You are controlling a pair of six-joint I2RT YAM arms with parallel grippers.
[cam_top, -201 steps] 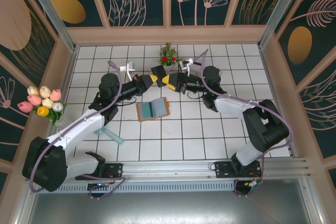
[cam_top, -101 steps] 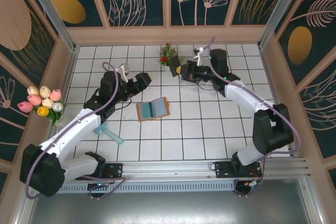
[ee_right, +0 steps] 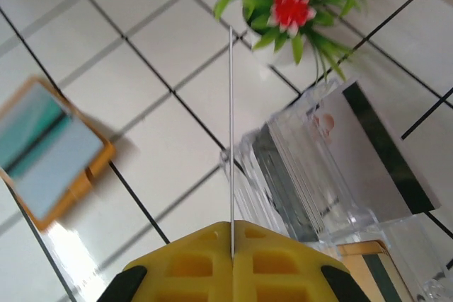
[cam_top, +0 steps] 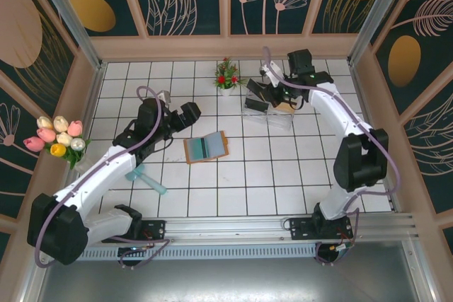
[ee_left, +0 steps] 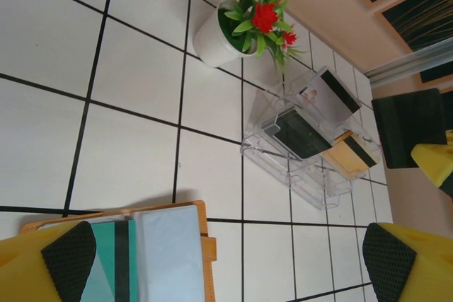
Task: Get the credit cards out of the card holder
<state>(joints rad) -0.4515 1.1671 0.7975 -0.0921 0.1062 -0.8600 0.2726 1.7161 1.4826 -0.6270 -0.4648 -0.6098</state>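
Credit cards are thin, stiff, light and slick plastic. The safest hold looks like a pinch across an exposed short edge, pulling flat along the pocket. Pressing down on the faces risks dragging the soft card holder along. One teal card sits in the open holder, which lies on the tiled floor at the middle of the top view. The left gripper hangs just up-left of it, jaws spread wide with nothing between them. In its wrist view the holder lies at the bottom left, under one of the pads. At the upper right, the right gripper is pressed together, pinching a thin card edge-on above the clear tray, well apart from the holder.
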